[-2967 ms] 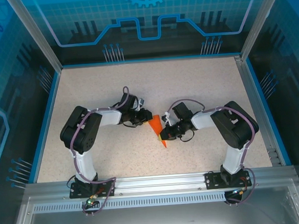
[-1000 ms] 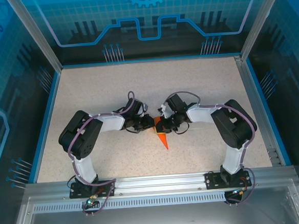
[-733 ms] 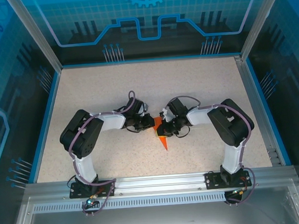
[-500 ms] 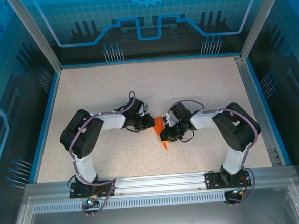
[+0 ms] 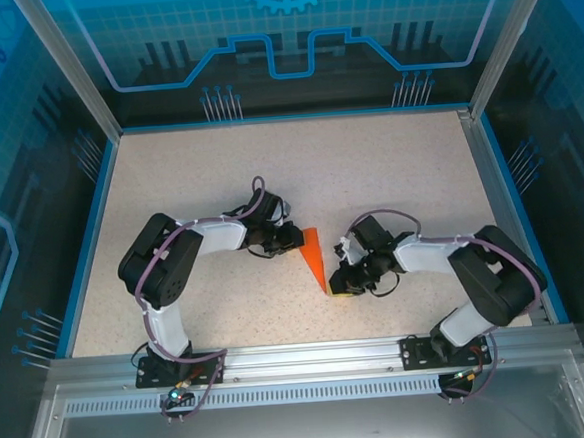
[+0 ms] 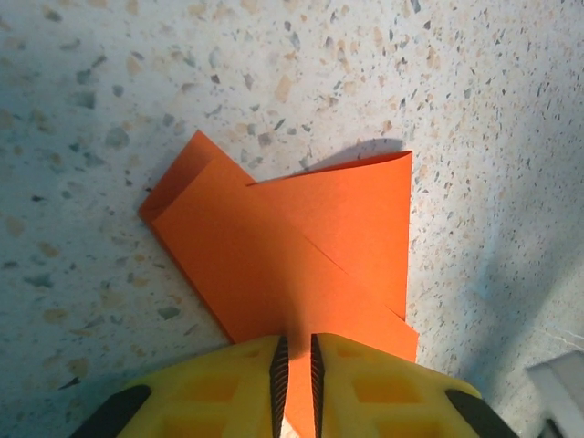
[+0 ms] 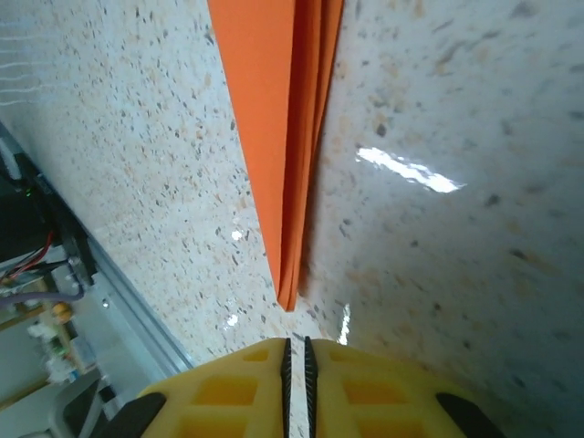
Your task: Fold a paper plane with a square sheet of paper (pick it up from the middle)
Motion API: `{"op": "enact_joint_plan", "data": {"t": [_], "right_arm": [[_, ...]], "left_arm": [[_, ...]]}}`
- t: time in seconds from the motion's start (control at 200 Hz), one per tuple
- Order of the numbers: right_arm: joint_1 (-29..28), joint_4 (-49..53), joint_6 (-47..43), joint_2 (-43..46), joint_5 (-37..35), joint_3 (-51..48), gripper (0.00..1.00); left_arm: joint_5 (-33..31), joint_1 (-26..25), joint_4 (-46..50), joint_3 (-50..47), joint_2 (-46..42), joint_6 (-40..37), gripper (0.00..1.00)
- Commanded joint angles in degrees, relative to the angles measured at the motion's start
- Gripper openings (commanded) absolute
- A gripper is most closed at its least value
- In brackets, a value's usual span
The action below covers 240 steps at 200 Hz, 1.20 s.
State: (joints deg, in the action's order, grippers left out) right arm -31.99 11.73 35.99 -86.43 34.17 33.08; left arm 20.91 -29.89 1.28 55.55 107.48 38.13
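Position of the paper plane (image 5: 315, 257): flat on the speckled counter (image 5: 219, 174), about midway between the two arms. Its wide end faces the far side and its pointed nose faces the arm bases.

Left gripper (image 5: 293, 237):
- The top view shows it at the left corner of the plane's wide end, with the arm reaching in from the left.
- In the left wrist view the yellow fingers (image 6: 228, 383) stand nearly closed, leaving a thin slit.
- Orange paper shows inside that slit and runs out of sight beneath the fingertips.
- The paper is not clamped and merely lies under the fingertips.
- Ahead of the fingers the plane appears as overlapped folded layers, with a triangular flap lying across a longer folded panel.

Right gripper (image 5: 339, 284):
- The top view shows it just beside the nose, on its right side, with the arm reaching in low from the right.
- In the right wrist view the yellow fingers (image 7: 228, 383) are drawn together to a hairline gap.
- Nothing is held.
- The nose ends just ahead of the fingertips, with a small patch of bare counter between them.
- The stacked layer edges of the plane are visible along one long side.
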Motion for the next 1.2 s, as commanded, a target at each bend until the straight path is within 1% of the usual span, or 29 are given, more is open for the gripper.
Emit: {"op": "enact_joint_plan", "data": {"t": [0.0, 0.1, 0.135, 0.18, 0.24, 0.305, 0.33, 0.41, 0.485, 0.575, 0.65, 0.665, 0.7, 0.78, 0.885, 1.09, 1.195], "right_arm": [[1.52, 7.67, -2.41, 6.15, -6.99, 2.74, 0.19], [2.59, 10.79, -2.9, 11.13, -14.22, 4.12, 0.26], [2.85, 11.32, -2.81, 12.83, -16.87, 4.39, 0.29], [3.14, 12.3, -2.5, 14.9, -20.59, 4.77, 0.34], [3.62, 12.59, -2.63, 17.68, -23.57, 4.91, 0.35], [4.25, 12.78, -2.42, 20.12, -26.29, 5.05, 0.39], [4.51, 12.75, -2.18, 20.9, -27.4, 5.03, 0.4], [5.58, 12.0, -2.15, 22.61, -28.25, 4.94, 0.41], [6.35, 11.6, -1.9, 22.98, -28.88, 4.81, 0.42], [7.26, 10.22, -1.09, 22.4, -28.39, 3.95, 0.45], [7.96, 8.85, -0.24, 21.57, -27.63, 3.05, 0.45], [8.08, 8.5, -0.11, 21.37, -27.4, 2.97, 0.45], [8.25, 8.04, 0.11, 20.89, -26.99, 2.66, 0.45], [8.52, 7.15, 0.61, 20.02, -26.22, 2.15, 0.46], [8.63, 5.67, 1.77, 19.72, -25.91, 1.03, 0.47], [9.37, 6.02, 2.68, 20.38, -27.28, 0.11, 0.48], [10.09, 6.65, 2.93, 21.59, -27.84, -0.63, 0.49]], "left_arm": [[-2.46, -0.58, 4.21, 0.74, -0.44, 0.23, 0.23], [-3.95, -1.33, 7.41, 2.41, -3.42, 0.08, 0.28], [-5.06, -1.69, 8.98, 3.14, -4.48, -0.16, 0.32], [-7.23, -2.21, 11.63, 4.22, -5.77, -0.11, 0.36], [-10.34, -2.94, 15.54, 6.15, -7.49, -0.59, 0.38], [-14.83, -4.06, 19.93, 7.98, -9.03, -0.29, 0.48], [-16.54, -4.57, 21.43, 8.52, -9.59, -0.25, 0.5], [-21.33, -6.13, 25.51, 10.09, -10.68, 0.68, 0.52], [-24.52, -7.61, 28.26, 11.42, -11.15, 1.31, 0.54], [-29.12, -9.55, 32.71, 13.88, -10.84, 2.58, 0.62], [-31.74, -11.21, 36.96, 16.43, -9.78, 4.41, 0.67], [-32.18, -11.57, 37.64, 16.87, -9.41, 4.55, 0.71], [-33.2, -12.35, 39.23, 18.22, -8.67, 5.06, 0.74], [-34.58, -13.93, 41.01, 20.61, -6.58, 5.62, 0.73], [-34.17, -15.79, 42.18, 23.97, -2.87, 7.56, 0.74], [-38.98, -20.02, 53.3, 37.68, 9.01, 10.82, 0.73], [-40.75, -20.65, 57.23, 41.47, 12.67, 12.62, 0.72]]}}
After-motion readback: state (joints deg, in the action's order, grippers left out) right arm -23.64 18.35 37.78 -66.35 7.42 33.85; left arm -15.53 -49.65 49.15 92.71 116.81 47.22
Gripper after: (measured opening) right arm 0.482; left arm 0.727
